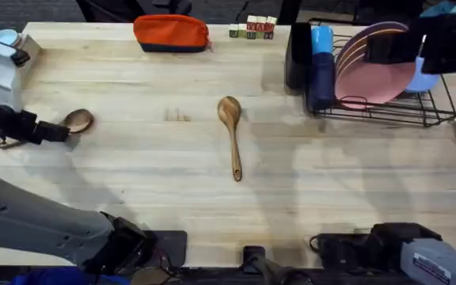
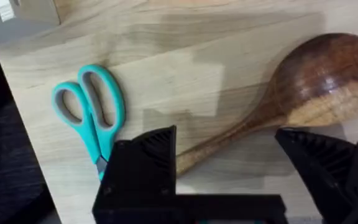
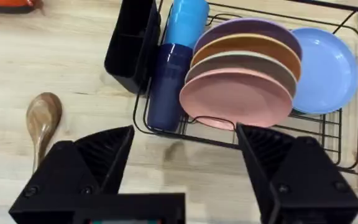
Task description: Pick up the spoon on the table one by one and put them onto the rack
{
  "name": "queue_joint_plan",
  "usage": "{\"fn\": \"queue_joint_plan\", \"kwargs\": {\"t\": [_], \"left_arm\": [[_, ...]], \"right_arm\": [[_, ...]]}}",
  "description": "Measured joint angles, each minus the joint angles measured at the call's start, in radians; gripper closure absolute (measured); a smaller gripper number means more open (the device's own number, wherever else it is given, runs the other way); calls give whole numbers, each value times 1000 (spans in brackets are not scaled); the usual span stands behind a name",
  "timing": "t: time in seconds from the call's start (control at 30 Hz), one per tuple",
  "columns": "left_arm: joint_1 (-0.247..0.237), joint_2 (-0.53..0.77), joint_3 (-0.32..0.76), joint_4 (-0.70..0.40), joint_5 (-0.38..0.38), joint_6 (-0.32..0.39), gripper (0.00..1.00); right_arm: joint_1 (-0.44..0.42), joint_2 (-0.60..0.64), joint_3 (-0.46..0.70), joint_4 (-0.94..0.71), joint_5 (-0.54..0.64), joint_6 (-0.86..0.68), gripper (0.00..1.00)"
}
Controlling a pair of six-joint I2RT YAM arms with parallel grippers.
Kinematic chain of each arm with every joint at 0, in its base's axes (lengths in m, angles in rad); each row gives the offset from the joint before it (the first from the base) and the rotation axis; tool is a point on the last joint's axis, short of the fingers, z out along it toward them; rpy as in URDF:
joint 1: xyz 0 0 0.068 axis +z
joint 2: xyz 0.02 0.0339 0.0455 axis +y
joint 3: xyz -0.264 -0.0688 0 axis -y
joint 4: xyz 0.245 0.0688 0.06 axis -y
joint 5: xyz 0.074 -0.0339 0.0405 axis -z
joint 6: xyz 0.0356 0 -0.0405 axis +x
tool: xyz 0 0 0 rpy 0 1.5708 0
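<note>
One brown wooden spoon (image 1: 230, 134) lies in the middle of the table (image 1: 149, 166), bowl toward the far side; it also appears as the spoon (image 3: 42, 118). A second spoon (image 1: 78, 120) lies at the far left, its handle under my left gripper (image 1: 56, 131). In the left wrist view that gripper (image 2: 229, 165) is open, its fingers either side of the handle of this spoon (image 2: 319, 78), which rests on the wood. My right gripper (image 3: 185, 168) hangs open and empty above the table in front of the black wire rack (image 3: 253, 134), which is the rack (image 1: 386, 111) at the far right.
The rack holds pink, purple and blue plates (image 3: 238, 99), blue cups (image 3: 179, 37) and a black utensil holder (image 3: 129, 43). Teal-handled scissors (image 2: 95, 112) lie beside the left spoon's handle. A white box (image 1: 2, 67), an orange pouch (image 1: 171, 33) and letter blocks (image 1: 252, 28) line the far edge.
</note>
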Motion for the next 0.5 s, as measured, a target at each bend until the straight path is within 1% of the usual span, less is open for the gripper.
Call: {"fn": "queue_joint_plan", "kwargs": {"t": [0.17,0.5], "left_arm": [[4,2,2,-3,0,-36,4],[10,17,8,-4,16,-54,4]], "right_arm": [[0,0,0,0,0,0,8],[0,0,0,0,0,0,9]]}}
